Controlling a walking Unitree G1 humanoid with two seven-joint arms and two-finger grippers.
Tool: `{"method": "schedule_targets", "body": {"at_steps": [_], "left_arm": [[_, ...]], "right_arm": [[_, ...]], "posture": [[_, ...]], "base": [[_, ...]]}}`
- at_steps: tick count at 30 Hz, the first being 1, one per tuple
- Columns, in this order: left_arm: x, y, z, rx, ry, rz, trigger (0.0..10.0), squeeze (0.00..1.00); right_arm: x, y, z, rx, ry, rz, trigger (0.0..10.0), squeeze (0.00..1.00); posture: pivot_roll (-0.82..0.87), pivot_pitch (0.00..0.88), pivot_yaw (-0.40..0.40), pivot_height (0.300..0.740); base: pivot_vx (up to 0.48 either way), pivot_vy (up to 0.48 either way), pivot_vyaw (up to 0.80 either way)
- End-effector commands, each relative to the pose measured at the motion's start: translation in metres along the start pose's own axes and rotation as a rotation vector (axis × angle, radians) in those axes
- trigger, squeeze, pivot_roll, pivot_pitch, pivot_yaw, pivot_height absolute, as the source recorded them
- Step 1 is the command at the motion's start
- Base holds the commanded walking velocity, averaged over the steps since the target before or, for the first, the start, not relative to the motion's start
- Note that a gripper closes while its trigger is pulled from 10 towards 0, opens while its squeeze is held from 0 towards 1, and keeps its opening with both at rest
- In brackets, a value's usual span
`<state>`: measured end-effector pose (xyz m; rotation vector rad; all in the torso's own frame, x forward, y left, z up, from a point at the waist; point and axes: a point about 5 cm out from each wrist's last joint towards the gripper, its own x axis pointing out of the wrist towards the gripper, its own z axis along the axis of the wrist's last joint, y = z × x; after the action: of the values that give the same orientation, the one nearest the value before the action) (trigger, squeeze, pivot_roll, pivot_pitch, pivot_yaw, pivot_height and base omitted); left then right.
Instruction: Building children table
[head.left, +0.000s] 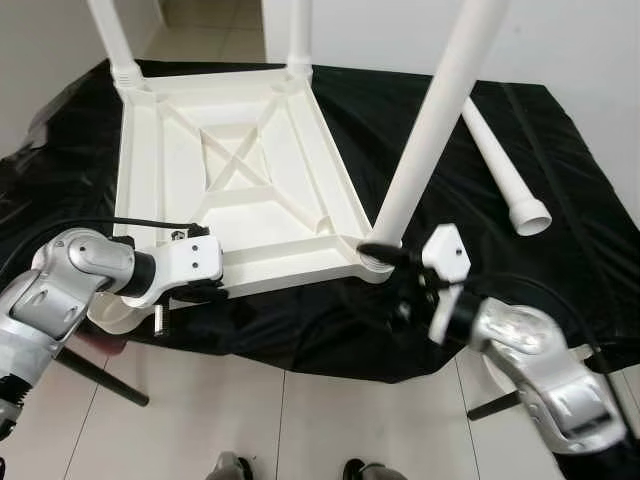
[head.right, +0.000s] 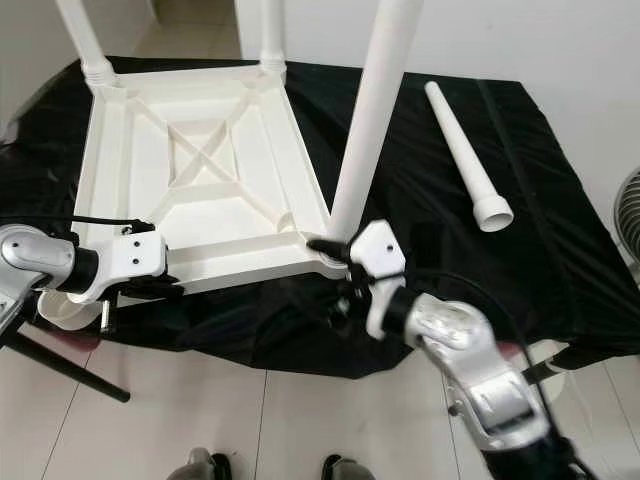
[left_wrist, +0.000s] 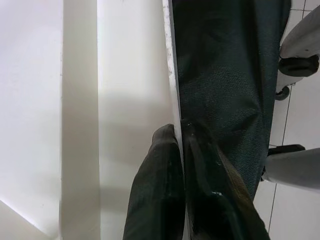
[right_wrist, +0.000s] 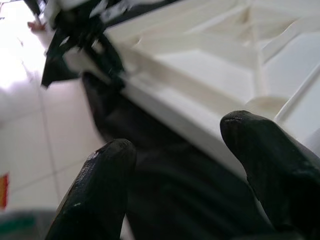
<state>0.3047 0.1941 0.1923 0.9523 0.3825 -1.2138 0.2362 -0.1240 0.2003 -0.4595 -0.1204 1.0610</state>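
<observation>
Legs number four: three stand upright in corner sockets of the upturned white plastic tabletop (head.left: 245, 170), and one loose leg (head.left: 503, 170) lies flat on the black cloth (head.left: 420, 320). The tabletop rests underside up on the cloth-covered desk, its ribbed frame and crossed braces facing the ceiling. Of the fitted legs, the near-right leg (head.left: 430, 120) rises from the corner closest to the robot's right side and leans slightly rightward as it climbs; the far-left leg (head.left: 112, 35) and the far-right leg (head.left: 300, 35) stand at the back corners. The near-left corner holds no leg. The loose leg lies well apart from the tabletop on the right, its long axis running from far-left to near-right, with its wide flared end toward the robot.

The left pincer (left_wrist: 180, 145) is clenched on the near edge of the tabletop, close to the near-left corner. The right pincer (right_wrist: 200, 150) is spread, gripping nothing, and hovers just beside the base of the near-right leg.

Two dark shoes (head.left: 290, 468) show on the tiled floor (head.left: 250, 410).
</observation>
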Motion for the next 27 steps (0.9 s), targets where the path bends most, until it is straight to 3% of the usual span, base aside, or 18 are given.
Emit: {"method": "schedule_targets", "body": {"at_steps": [1,9,10,11,14,15,17,18,20,23,26,27], "left_arm": [[0.000,-0.001,-0.003,0.038,0.012,0.054,10.0,0.00],[-0.006,-0.001,-0.016,0.078,0.076,0.075,10.0,0.00],[-0.006,0.002,-0.016,0.065,0.073,0.094,10.0,0.00],[-0.006,0.003,-0.015,0.049,0.054,0.094,10.0,1.00],[-0.006,0.003,-0.012,0.033,0.024,0.097,10.0,1.00],[-0.006,0.005,-0.010,0.009,-0.001,0.107,10.0,1.00],[-0.006,0.005,-0.008,-0.007,-0.019,0.116,10.0,1.00],[-0.007,0.008,-0.004,-0.026,-0.055,0.142,10.0,0.00],[-0.007,0.010,-0.002,-0.037,-0.079,0.159,10.0,0.00],[-0.011,0.022,0.015,-0.103,-0.225,0.256,10.0,0.00],[-0.015,0.037,0.042,-0.220,-0.422,0.372,10.0,0.00],[-0.015,0.037,0.042,-0.220,-0.422,0.372,10.0,0.00]], "right_arm": [[-0.005,0.004,-0.004,-0.007,0.031,0.041,10.0,0.00],[-0.025,0.003,-0.010,0.010,0.116,0.087,10.0,0.00],[-0.030,0.002,-0.012,0.007,0.138,0.089,10.0,0.39],[-0.033,0.001,-0.014,0.012,0.153,0.089,10.0,1.00],[-0.037,-0.002,-0.017,0.005,0.174,0.069,10.0,1.00],[-0.038,-0.004,-0.018,0.009,0.173,0.052,10.0,0.69],[-0.039,-0.005,-0.018,0.012,0.172,0.042,10.0,0.69],[-0.040,-0.006,-0.018,0.014,0.172,0.029,10.0,0.00],[-0.041,-0.007,-0.018,0.016,0.172,0.023,10.0,0.00],[-0.047,-0.011,-0.019,0.015,0.185,-0.017,10.0,0.00],[-0.052,-0.031,-0.017,0.057,0.125,-0.218,10.0,0.00],[-0.052,-0.031,-0.017,0.057,0.125,-0.218,10.0,0.00]], "posture": [[-0.03,0.152,-0.012,0.740],[-0.04,0.154,-0.016,0.740],[-0.05,0.152,-0.018,0.740],[-0.05,0.152,-0.018,0.740],[-0.05,0.152,-0.018,0.740],[-0.05,0.153,-0.017,0.740],[-0.05,0.153,-0.017,0.740],[-0.05,0.154,-0.015,0.740],[-0.05,0.154,-0.015,0.740],[-0.05,0.157,-0.013,0.740],[-0.05,0.159,-0.012,0.740],[-0.05,0.159,-0.012,0.740]], "base": [[0.000,0.000,0.00],[0.000,0.000,0.00],[0.000,0.000,0.00],[0.000,0.000,0.00],[0.000,0.000,0.00],[0.000,0.000,0.00],[0.000,0.000,0.00],[0.000,0.000,0.00],[0.000,0.000,0.00],[0.000,0.000,0.00],[0.000,0.000,0.00],[0.000,0.000,0.00]]}}
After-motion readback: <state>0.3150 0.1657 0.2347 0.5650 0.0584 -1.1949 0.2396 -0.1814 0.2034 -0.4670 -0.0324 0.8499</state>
